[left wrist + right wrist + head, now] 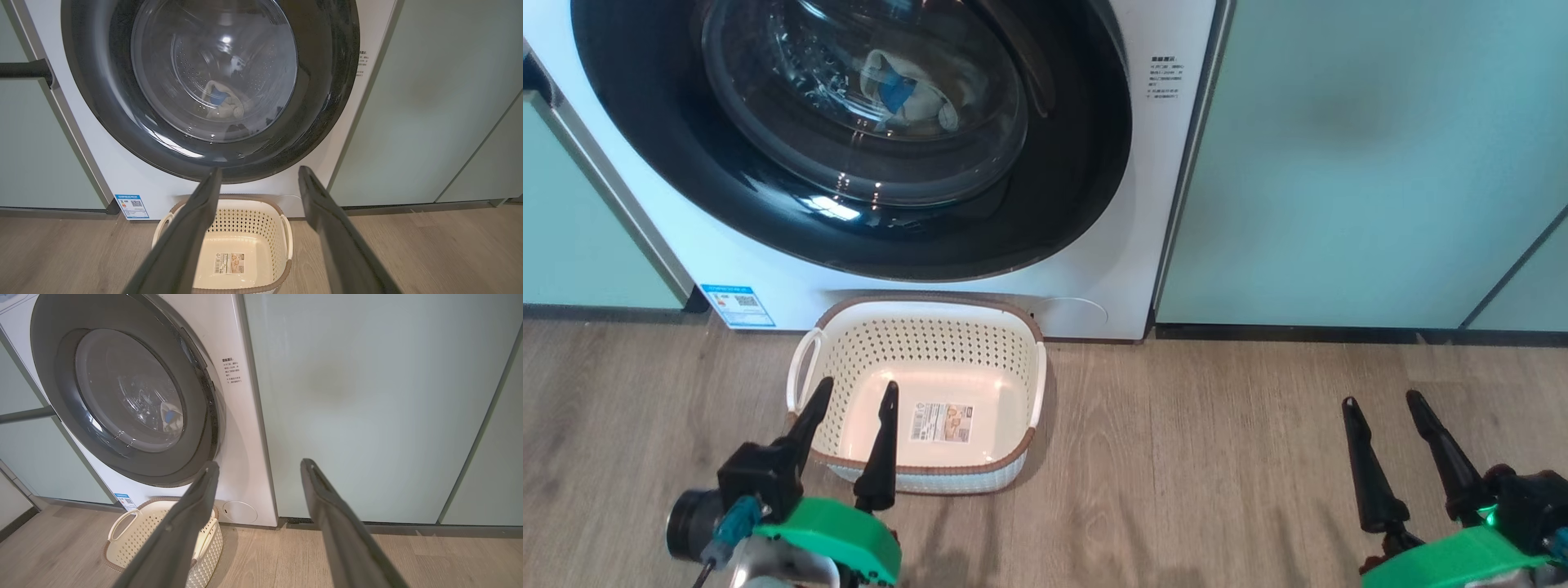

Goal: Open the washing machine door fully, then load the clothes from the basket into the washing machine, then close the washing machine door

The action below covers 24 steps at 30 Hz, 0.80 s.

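Two grippers are showing at the bottom of my head view, and I am reading the frame from its left edge across. At the far left a pale green cabinet (572,229) is standing beside the washing machine (768,269), whose small blue sticker (737,305) is sitting low on its white front. At the lower left the left gripper (859,384) is hanging with its two dark fingers (882,457) spread apart and gripping nothing, their tips lying over the near left part of the basket (931,343). That basket is standing on the wooden floor (1176,457) just in front of the machine, lower centre of the frame, showing its cream bottom and a label (941,422). Above it, at upper centre, the washing machine door (1054,188) is lying flat against the machine's front, looking shut. Through its glass window (849,155) I am seeing the clothes (907,90) lying inside the drum (792,57), pale with a blue patch. Right of the machine, more green cabinet fronts (1339,163) are standing. At the lower right the right gripper (1383,398) is hanging over the floor, fingers likewise apart and gripping nothing, well apart from the basket.
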### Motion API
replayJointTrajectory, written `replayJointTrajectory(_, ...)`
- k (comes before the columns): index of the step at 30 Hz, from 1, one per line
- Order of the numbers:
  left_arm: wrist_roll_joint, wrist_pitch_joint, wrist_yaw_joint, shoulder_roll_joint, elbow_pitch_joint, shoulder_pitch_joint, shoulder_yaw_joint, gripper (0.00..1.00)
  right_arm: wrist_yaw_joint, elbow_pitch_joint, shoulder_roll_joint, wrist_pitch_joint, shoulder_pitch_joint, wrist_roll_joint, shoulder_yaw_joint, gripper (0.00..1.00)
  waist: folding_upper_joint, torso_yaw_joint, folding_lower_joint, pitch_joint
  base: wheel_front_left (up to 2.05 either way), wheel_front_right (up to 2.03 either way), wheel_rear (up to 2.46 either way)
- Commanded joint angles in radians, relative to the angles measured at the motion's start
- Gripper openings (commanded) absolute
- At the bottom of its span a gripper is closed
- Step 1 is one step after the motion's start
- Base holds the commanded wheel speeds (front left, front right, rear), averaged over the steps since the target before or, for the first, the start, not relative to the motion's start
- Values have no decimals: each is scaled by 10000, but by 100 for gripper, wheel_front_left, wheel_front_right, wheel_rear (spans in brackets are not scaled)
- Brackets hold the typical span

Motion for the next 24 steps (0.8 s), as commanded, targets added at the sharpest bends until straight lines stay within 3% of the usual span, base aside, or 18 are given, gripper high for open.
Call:
replayJointTrajectory(1,-42,-24,24,176,-370,-368,341,100,-4,-399,-12,50,-252,-88,174,100,-1,0,0,14,0,0,0)
replayJointTrajectory(16,-78,-90,84,198,-296,-437,257,100,-4,-353,10,70,-298,-82,180,100,-1,-4,0,93,0,0,0)
replayJointTrajectory(17,-5,-11,11,22,12,-3,-55,0,0,-16,15,71,-1,1,2,0,-1,-4,0,96,0,0,0)
replayJointTrajectory(24,-228,22,-34,-208,824,172,-155,0,0,809,5,92,141,245,57,0,-1,10,0,89,0,0,0)
